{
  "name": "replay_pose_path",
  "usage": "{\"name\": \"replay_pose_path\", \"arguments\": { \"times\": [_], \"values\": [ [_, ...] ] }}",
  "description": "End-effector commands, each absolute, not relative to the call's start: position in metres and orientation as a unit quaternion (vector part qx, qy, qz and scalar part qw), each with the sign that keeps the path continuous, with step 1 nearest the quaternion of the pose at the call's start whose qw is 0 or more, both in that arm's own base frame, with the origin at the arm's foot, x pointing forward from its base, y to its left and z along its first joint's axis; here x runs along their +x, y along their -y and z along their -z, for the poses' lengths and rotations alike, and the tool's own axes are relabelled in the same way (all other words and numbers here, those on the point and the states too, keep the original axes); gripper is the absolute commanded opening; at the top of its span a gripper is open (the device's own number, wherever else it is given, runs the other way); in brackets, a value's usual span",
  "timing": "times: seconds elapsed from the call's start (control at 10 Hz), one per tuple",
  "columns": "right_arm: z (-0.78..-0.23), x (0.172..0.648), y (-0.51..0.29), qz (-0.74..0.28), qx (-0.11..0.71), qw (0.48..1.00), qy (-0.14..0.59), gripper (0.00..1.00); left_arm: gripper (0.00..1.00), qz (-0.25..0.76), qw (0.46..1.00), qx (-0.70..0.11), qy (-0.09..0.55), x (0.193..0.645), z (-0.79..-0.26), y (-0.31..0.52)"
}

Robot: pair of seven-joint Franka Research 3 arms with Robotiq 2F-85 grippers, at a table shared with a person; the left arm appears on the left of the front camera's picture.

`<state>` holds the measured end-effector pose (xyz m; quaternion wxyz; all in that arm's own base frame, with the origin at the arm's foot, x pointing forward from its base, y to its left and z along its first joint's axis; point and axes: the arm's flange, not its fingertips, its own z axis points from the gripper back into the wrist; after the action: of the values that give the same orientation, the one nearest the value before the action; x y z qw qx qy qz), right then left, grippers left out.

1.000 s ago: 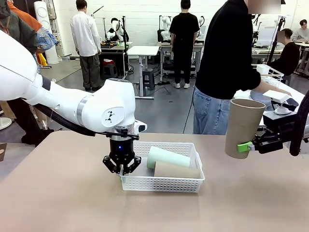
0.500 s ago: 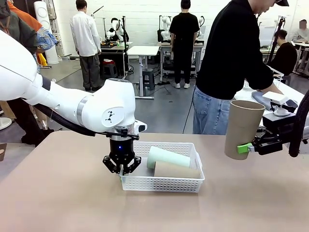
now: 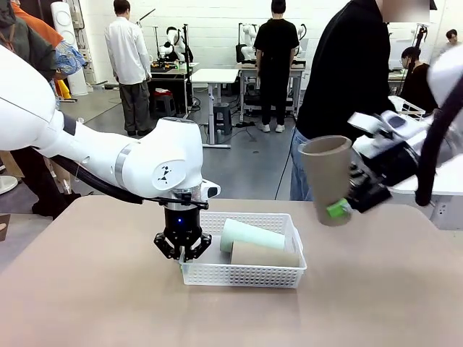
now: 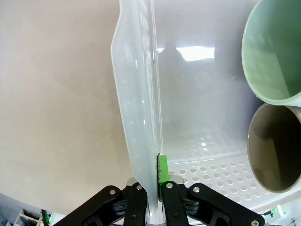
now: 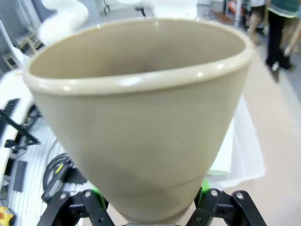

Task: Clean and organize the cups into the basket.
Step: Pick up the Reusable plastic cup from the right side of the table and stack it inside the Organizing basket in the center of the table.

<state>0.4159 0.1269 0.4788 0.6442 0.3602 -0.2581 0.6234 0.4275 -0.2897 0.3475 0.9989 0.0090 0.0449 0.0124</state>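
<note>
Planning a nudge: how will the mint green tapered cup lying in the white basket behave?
Lying on its side, the mint green tapered cup likely rolls in a curve. The tan matte cup beside it and the white lattice plastic basket probably stop it soon.

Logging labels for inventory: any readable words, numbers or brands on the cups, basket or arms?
None readable.
The held tan cup, the mint cup, the second tan cup and the basket are plain.
The left arm bears a small black emblem, no letters.
</note>
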Motion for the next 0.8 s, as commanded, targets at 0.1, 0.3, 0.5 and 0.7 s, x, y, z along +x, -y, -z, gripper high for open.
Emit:
{"name": "replay_pose_path", "arguments": {
  "times": [0.1, 0.3, 0.5, 0.7],
  "values": [
    [-0.502, 0.437, -0.195, -0.617, 0.252, 0.738, 0.103, 0.79, 0.00, -0.012, 0.999, 0.011, -0.044, 0.425, -0.347, 0.289],
    [-0.494, 0.445, -0.239, -0.617, 0.171, 0.768, 0.030, 0.79, 0.00, -0.012, 0.999, 0.011, -0.044, 0.425, -0.347, 0.289],
    [-0.483, 0.452, -0.274, -0.614, 0.103, 0.783, -0.001, 0.79, 0.00, -0.012, 0.999, 0.011, -0.044, 0.425, -0.347, 0.289],
    [-0.471, 0.462, -0.293, -0.622, 0.061, 0.781, -0.013, 0.79, 0.00, -0.012, 0.999, 0.011, -0.044, 0.425, -0.347, 0.289]
  ]
}}
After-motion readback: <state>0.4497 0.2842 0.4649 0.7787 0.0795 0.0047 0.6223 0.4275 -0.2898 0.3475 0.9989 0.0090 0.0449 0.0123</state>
